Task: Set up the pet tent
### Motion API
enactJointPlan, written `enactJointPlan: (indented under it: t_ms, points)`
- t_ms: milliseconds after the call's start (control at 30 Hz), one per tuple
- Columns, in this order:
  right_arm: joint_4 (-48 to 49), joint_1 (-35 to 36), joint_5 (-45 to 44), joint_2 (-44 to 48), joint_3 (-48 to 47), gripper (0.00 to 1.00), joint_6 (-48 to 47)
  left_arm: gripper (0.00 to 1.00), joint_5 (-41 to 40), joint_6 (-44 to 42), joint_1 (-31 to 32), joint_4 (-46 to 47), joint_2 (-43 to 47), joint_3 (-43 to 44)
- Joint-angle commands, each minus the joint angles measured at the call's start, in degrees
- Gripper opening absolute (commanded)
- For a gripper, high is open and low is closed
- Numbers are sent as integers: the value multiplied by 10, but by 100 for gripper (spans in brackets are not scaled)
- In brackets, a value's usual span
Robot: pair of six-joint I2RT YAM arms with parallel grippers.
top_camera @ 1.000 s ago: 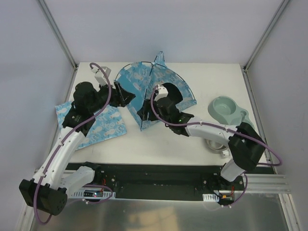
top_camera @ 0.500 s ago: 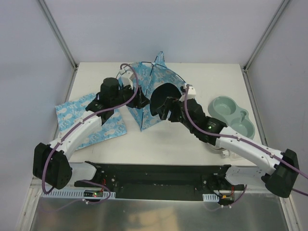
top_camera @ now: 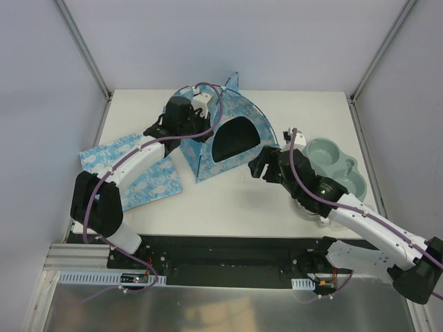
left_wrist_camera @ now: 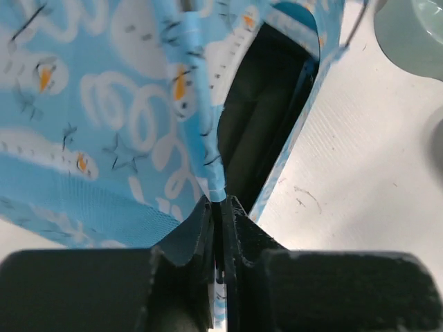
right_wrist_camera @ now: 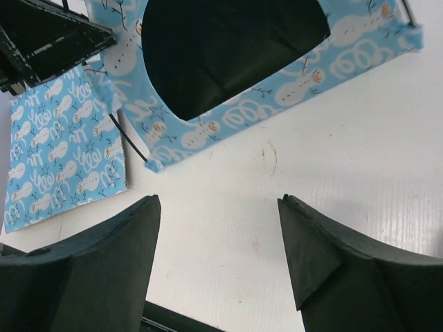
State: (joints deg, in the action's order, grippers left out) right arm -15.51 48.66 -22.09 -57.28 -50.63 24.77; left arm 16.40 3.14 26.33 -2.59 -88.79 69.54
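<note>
From the overhead camera, the pet tent stands on the table, towards the far side and between my two arms. Its dark doorway faces the near right. The front base edge runs from near left to far right, and one fabric corner juts up at the far end. I can't make out anything inside the doorway, only black. The left gripper sits at the tent's left wall, and the wrist above it hides its tips. The right gripper hovers just beside the tent's near right corner. A pale green double bowl lies to the right, both wells showing bare plastic, with its near rim covered by my right arm. A flat mat in the same print lies to the left, partly under my left arm.

On the left wrist camera, the fingers are clenched on the edge of the tent fabric, which is nipped tight between them. The doorway opens beyond them, and a sliver of the bowl is cut off at the top right.

On the right wrist camera, the fingers stand wide apart with only bare table between them, grasping nothing. The doorway fills the top of the frame, its upper part cropped, and a thin black pole pokes out by the tent's lower corner. The mat lies at the left.
</note>
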Motion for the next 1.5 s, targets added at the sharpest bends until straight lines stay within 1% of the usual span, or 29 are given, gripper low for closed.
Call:
enactJointPlan:
  t_ms: [0, 167, 333, 400, 433, 467, 533, 567, 600, 667, 733, 767, 933, 967, 1033, 1167, 1267, 1467]
  points:
    - [-22, -3, -21, 42, 4, 75, 12, 0, 37, -73, 7, -37, -2, 57]
    - [-38, -3, -26, 66, 5, 75, 12, 0, 97, -127, 4, -44, 16, 56]
    - [-43, -4, -22, 74, 7, 75, 18, 0, 116, -146, -10, -51, 14, 59]
    - [-41, -4, -13, 69, 9, 75, 19, 0, 108, -140, -15, -52, 10, 64]
    - [-40, -4, -11, 66, 9, 74, 19, 8, 104, -139, -16, -52, 8, 66]
    - [-42, -3, -10, 61, 8, 75, 20, 25, 94, -137, -16, -52, 6, 67]
    - [-44, -3, 3, 53, 4, 76, 18, 47, 72, -125, -18, -52, 11, 67]
    - [-43, -3, 12, 48, 1, 77, 17, 60, 59, -120, -19, -52, 21, 66]
    - [-39, -3, 23, 44, -3, 77, 13, 67, 46, -117, -19, -52, 27, 65]
    - [-26, -2, 46, 31, -13, 78, 6, 77, 18, -110, -19, -52, 64, 59]
    - [-9, 4, 67, 10, -22, 78, -3, 84, -19, -101, -20, -53, 105, 50]
    - [0, 12, 73, -9, -29, 78, -9, 99, -47, -96, -21, -54, 129, 43]
    - [57, 80, 92, -114, -83, 79, -29, 99, -159, -65, -21, -93, 279, -5]
    - [74, 92, 99, -146, -96, 79, -32, 99, -184, -56, -21, -108, 313, -14]
    - [105, 120, 104, -212, -135, 80, -39, 99, -207, -37, -21, -136, 373, -33]
    - [138, 156, 134, -358, -243, 80, -60, 99, -230, 8, -21, -195, 476, -55]
    - [141, 162, 145, -457, -338, 80, -73, 99, -241, 39, -21, -248, 526, -56]
    - [87, 152, 140, -632, -526, 80, -87, 99, -260, 76, -21, -324, 586, -50]
